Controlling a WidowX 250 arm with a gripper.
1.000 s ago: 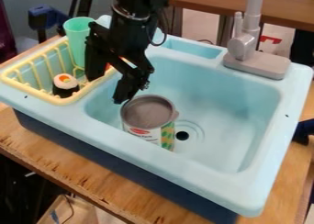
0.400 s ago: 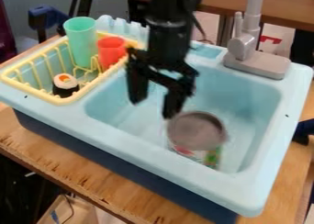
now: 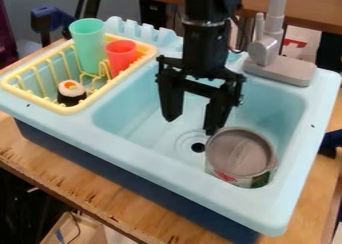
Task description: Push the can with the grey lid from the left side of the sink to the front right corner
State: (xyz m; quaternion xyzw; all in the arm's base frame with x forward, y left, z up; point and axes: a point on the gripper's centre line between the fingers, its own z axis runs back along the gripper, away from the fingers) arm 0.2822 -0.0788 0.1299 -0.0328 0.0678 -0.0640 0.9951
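The black gripper hangs over the middle of the light blue sink, its two fingers spread apart with nothing between them. Right beside its right fingertip stands a can with a grey top and a printed label, in the sink's front right corner; whether finger and can touch, I cannot tell. The can's lower part is hidden behind the front rim of the basin. The drain hole shows just left of the can.
A yellow dish rack at the sink's left holds a green cup, a red cup and a sushi piece. The grey faucet rises at the back right.
My gripper has moved right across the basin, uncovering the red cup. The can has shifted from the basin's left front toward its front right corner, and the drain hole now lies left of it.
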